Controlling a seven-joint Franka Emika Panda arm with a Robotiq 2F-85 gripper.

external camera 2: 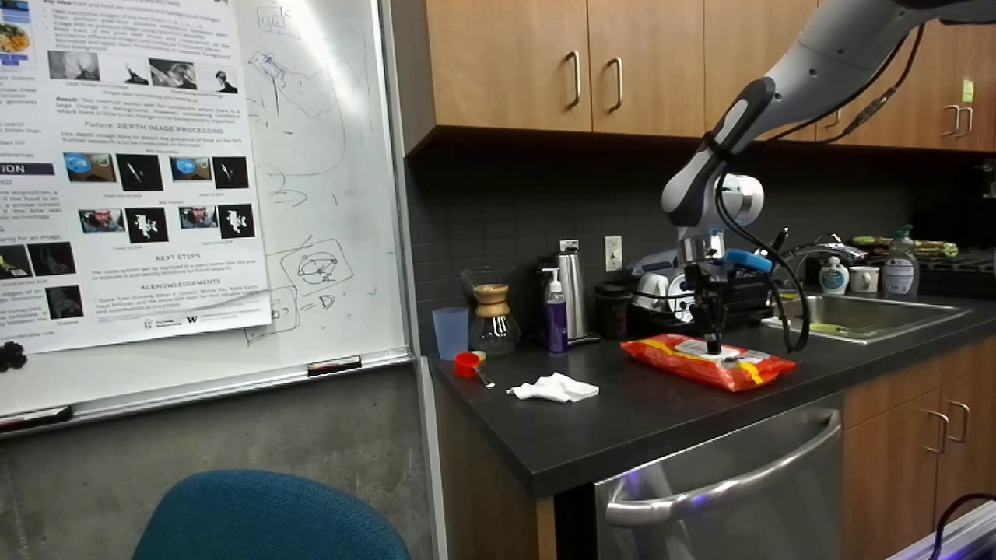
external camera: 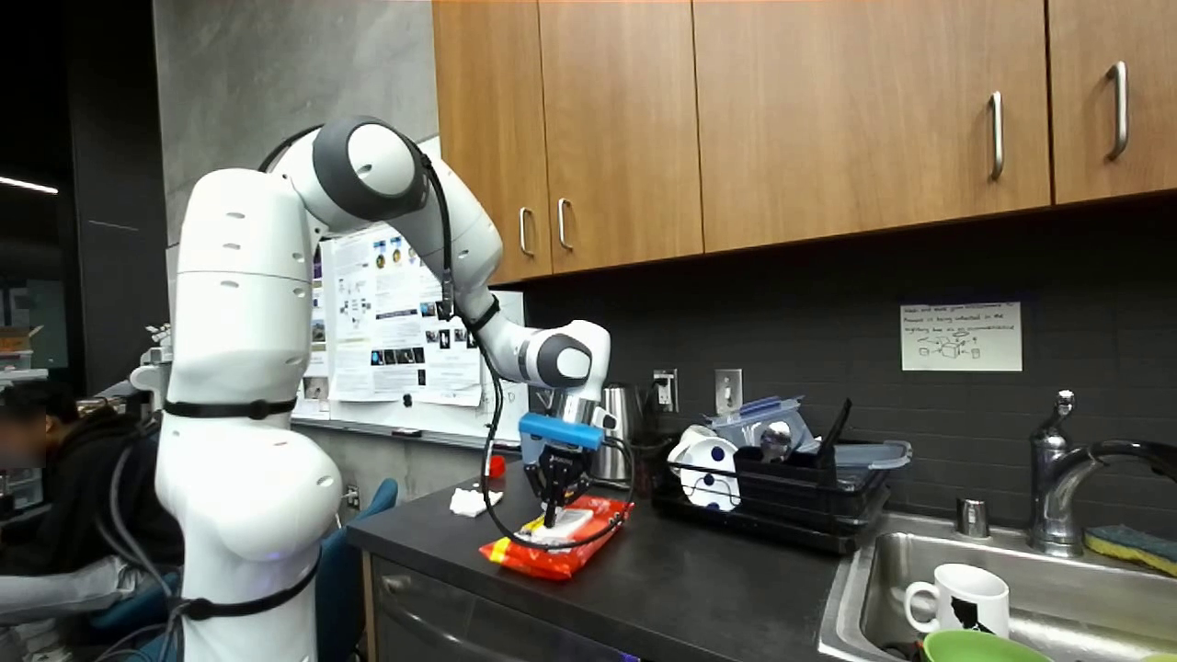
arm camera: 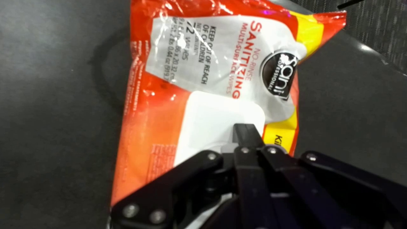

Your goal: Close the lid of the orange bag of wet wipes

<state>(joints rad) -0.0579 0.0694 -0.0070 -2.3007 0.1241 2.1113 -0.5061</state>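
The Sani Professional sanitizing wipes packet [arm camera: 149,98] lies on the dark surface [arm camera: 57,143], printed face up, a yellow-marked corner near the surface's edge. Its white lid [arm camera: 211,124], a round-cornered flap, sits on the packet's top face and looks flat where it shows; part is hidden in the wrist view, and whether it is latched I cannot tell. The fingers [arm camera: 251,138] are together, pointing down over the packet, their tips seemingly touching the lid; how firmly cannot be seen.

Above the packet, in both exterior views, the white Panda arm [external camera: 239,349] arches down, with a blue band [external camera: 561,430] at its wrist.

Near the packet but apart from it, in an exterior view, lies a crumpled white sheet [external camera 2: 552,387], cloth or paper I cannot tell. Farther from the packet on that side is a red measuring scoop [external camera 2: 467,364], with a blue cup [external camera 2: 450,330] and a wood-collared glass coffee maker [external camera 2: 492,299] beyond. Behind the packet, toward the wall, stand a purple pump bottle [external camera 2: 556,319] and a black dish rack [external camera: 759,501] holding a plastic container [external camera: 763,420] among other pieces.

Well apart from the packet, past the rack, is the steel sink [external camera: 853,588] with a white printed mug [external camera: 965,588] and a green bowl [external camera: 979,648] in it; a yellow-and-green sponge [external camera: 1136,544] lies behind. Wooden cabinets [external camera: 791,101] hang high above the packet.
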